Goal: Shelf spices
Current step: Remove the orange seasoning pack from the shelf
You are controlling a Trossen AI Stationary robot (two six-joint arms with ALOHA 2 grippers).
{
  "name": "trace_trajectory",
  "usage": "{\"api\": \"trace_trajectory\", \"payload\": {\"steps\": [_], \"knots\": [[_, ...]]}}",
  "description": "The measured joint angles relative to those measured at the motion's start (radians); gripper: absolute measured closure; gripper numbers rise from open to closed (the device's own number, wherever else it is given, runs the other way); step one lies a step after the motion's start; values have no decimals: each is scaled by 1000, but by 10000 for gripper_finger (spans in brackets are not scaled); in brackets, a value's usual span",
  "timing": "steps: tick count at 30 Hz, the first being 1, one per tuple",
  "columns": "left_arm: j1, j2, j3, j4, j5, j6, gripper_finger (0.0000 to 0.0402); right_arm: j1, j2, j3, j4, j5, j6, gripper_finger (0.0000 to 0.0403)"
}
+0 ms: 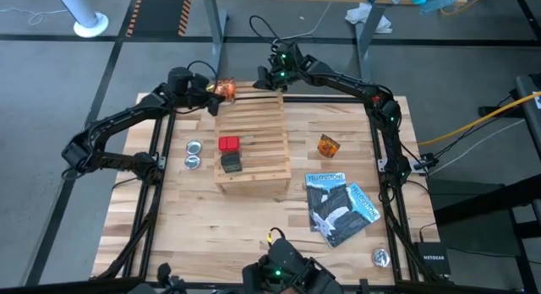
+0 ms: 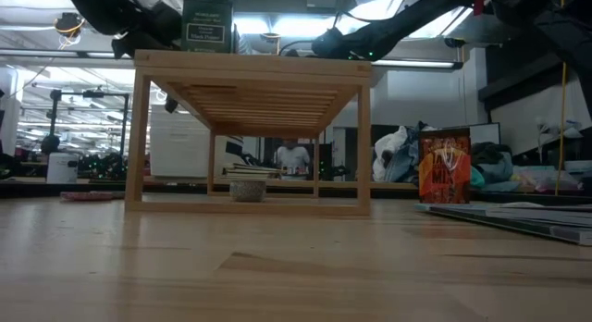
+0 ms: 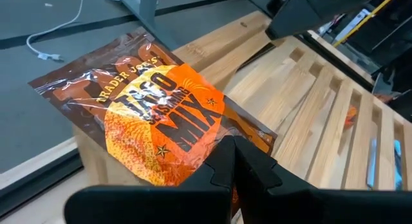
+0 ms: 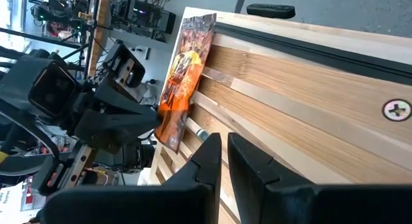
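Gripping an orange packet (image 3: 158, 121), the left pincer (image 3: 235, 150) meets the shelf's (image 1: 254, 117) far corner.

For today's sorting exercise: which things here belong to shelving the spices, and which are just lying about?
Belong to the job:
shelf
red box
dark grey box
held taco mix packet
packet on the table

Lying about:
two silver tins
booklets

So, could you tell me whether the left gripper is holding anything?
Yes: the left gripper is shut on a taco seasoning packet at the shelf's far edge.
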Motion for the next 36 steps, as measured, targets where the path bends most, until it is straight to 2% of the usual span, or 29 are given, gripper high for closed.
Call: {"api": "trace_trajectory", "payload": {"steps": [13, 22, 27, 36], "knots": [[-1, -96, -3, -46, -13, 6, 401, 0, 0, 0, 8, 8, 0, 370], [-1, -97, -2, -113, -7, 57, 397, 0, 0, 0, 9, 8, 0, 370], [-1, -99, -2, -119, -4, 101, 366, 0, 0, 0, 9, 8, 0, 370], [-2, -99, -1, -108, -4, 103, 283, 0, 0, 0, 9, 8, 0, 370]]}}
